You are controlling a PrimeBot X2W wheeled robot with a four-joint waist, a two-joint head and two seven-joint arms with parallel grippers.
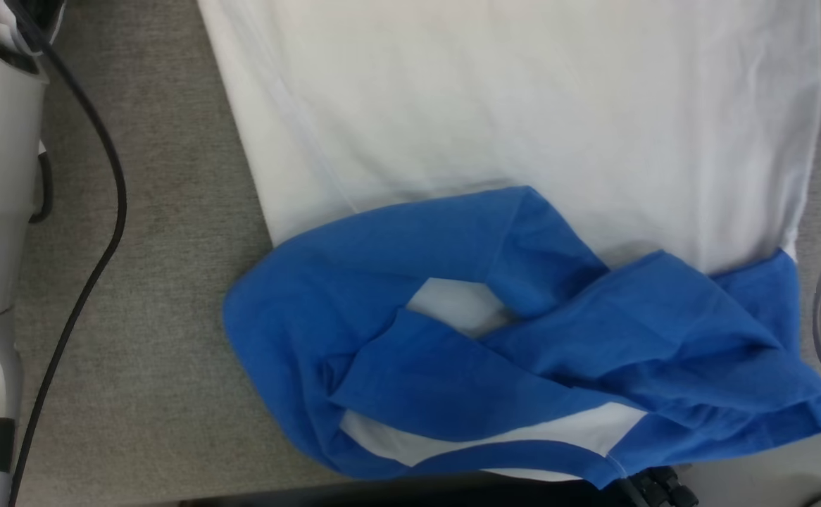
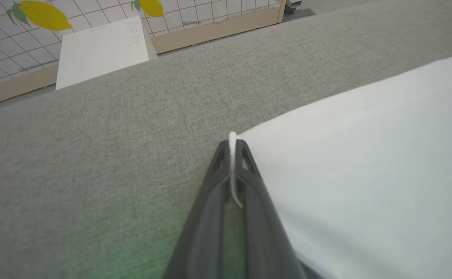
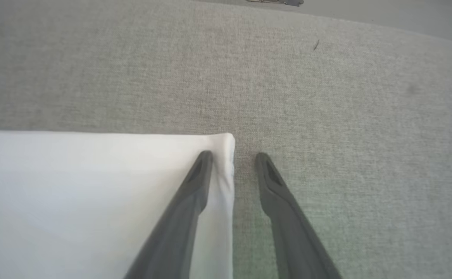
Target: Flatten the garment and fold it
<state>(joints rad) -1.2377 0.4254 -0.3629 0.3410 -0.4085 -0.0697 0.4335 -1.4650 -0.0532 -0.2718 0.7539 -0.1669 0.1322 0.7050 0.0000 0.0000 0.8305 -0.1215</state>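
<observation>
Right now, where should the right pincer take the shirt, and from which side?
Take the white corner of the shirt, coming from its outer side edge. The cloth lies flat there, and the open right pincer straddles that edge: one finger over the cloth, one over the grey surface. The left pincer holds the shirt elsewhere.

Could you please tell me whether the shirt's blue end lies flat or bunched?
Bunched: the garment's blue sleeves lie crumpled and folded over each other, while its white body is spread smooth.
</observation>
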